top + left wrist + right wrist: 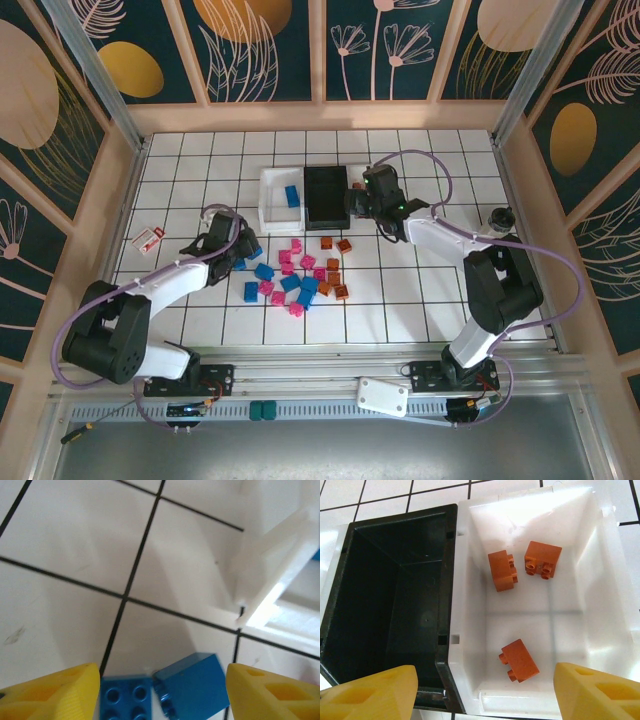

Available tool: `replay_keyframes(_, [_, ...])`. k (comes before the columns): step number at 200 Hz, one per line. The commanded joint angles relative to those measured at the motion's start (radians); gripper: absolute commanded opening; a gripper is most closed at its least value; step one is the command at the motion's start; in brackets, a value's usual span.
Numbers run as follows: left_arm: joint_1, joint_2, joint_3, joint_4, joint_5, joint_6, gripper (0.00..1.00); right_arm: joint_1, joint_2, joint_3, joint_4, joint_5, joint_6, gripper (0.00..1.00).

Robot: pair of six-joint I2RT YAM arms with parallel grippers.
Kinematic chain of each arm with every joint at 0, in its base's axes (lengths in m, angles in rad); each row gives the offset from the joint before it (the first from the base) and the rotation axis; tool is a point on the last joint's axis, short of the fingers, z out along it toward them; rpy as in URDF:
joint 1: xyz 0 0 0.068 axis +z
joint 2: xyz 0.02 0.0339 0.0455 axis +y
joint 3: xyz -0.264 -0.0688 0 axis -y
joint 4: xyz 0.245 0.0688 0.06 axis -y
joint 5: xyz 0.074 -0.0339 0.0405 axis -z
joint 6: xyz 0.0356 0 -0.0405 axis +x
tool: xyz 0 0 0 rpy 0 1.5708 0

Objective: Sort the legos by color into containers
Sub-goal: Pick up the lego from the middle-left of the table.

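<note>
Sort is just getting going: three orange bricks (502, 570) lying in right white tray (560, 620), one blue brick (292, 195) in left white tray (268, 195), black tray (395, 595) holding nothing. You're looking at most legos sitting in loose pile (300, 278) near trays. Right gripper (485, 669) hovering spread over orange tray. Left gripper (162, 670) bracketing two blue bricks (192, 682) on floor; can't tell if pinching.

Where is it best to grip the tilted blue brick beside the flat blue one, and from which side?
Probably from above: take the tilted blue brick on its smooth far and near faces in the left wrist view. Its studs seem to point sideways at the flat blue brick, close against it, so no finger fits there.
</note>
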Motion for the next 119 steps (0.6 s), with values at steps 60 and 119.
replay_keyframes(60, [-0.001,0.023,-0.098,0.040,0.012,-0.044,0.61,-0.004,-0.044,-0.033,0.030,0.007,0.021,0.72])
replay_keyframes(119, [-0.001,0.034,-0.090,0.038,-0.016,-0.067,0.49,-0.007,-0.068,-0.053,0.028,0.010,0.022,0.72])
